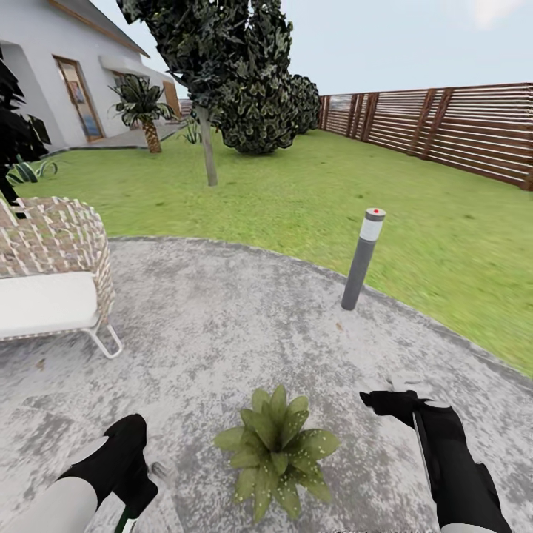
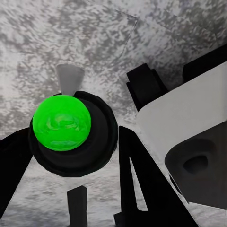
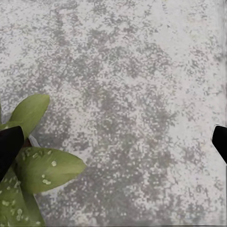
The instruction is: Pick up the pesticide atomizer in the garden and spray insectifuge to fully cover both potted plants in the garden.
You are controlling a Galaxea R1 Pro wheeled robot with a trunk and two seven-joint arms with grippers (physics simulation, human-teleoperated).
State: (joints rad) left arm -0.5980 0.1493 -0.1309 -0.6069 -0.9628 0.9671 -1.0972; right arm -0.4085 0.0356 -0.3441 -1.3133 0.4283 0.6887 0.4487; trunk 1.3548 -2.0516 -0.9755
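The right gripper [image 3: 113, 142] has its two black fingertips [image 3: 9, 146] spread far apart at opposite edges of the right wrist view, with nothing between them but a few green leaves and speckled grey paving. In the head view this black gripper [image 1: 392, 400] hangs just above the round grey paved patio [image 1: 222, 311], near the right side of a potted plant [image 1: 277, 451], a low rosette of pointed green leaves. Its leaves [image 3: 45, 170] carry tiny whitish specks of insectifuge [image 3: 46, 180], and one black fingertip overlaps the leaf edge in the right wrist view.

The left gripper [image 1: 141, 492] is low at the left of the head view, a black hand on a white forearm, near the plant's left side. Whether its fingers are apart or together cannot be told. The left wrist view shows a glossy green ball [image 2: 61, 124] seated in a black round collar [image 2: 75, 142], with a white housing [image 2: 189, 118] beside it, over the same grey paving.

Farther out on the patio stand a woven wicker chair with a white cushion [image 1: 52, 281] at the left and a grey bollard lamp with a red dot [image 1: 363, 259] at the patio's edge. Beyond lie the green lawn [image 1: 333, 192], a slatted brown wooden fence [image 1: 444, 126], dark trees [image 1: 244, 66], a small palm [image 1: 148, 111] and a white house [image 1: 52, 66].
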